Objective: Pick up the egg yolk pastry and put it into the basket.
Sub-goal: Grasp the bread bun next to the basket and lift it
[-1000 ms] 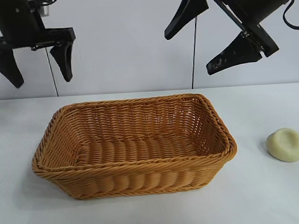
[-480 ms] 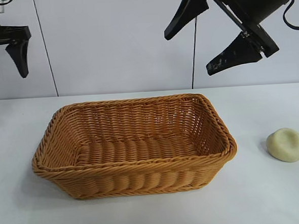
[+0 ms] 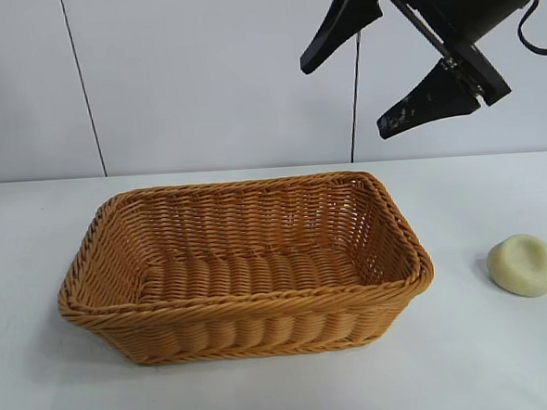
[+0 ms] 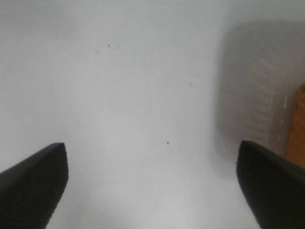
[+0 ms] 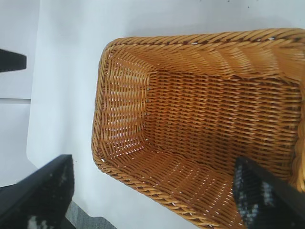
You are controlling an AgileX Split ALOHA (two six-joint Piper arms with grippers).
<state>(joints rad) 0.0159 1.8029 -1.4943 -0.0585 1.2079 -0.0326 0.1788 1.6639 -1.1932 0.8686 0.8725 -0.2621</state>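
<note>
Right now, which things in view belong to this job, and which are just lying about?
Job:
- pastry, on the table right of the basket
- basket, nothing inside
- right pincer, open, high over the basket's right end
- left pincer, open, off at the left edge

Lying about:
- nothing but the white table

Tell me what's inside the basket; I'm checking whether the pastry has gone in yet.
Nothing: the basket shows only bare woven floor. Its near wall hides a thin strip. The egg yolk pastry lies on the table beside it.
</note>
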